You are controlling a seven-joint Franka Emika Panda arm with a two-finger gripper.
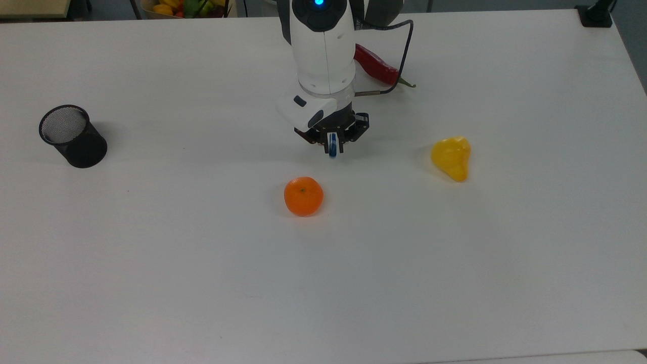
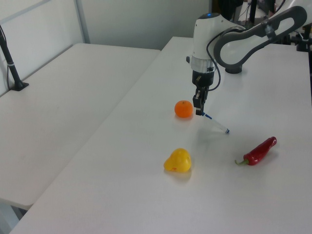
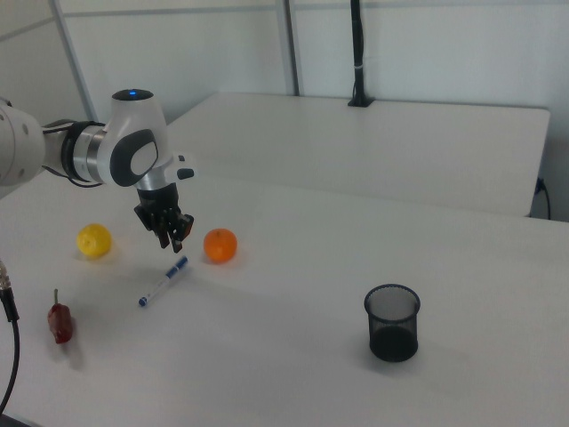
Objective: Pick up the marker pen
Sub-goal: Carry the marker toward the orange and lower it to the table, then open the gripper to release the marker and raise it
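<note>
The gripper [image 3: 172, 237] hangs over the marker pen [image 3: 164, 282], its cap in view.
</note>
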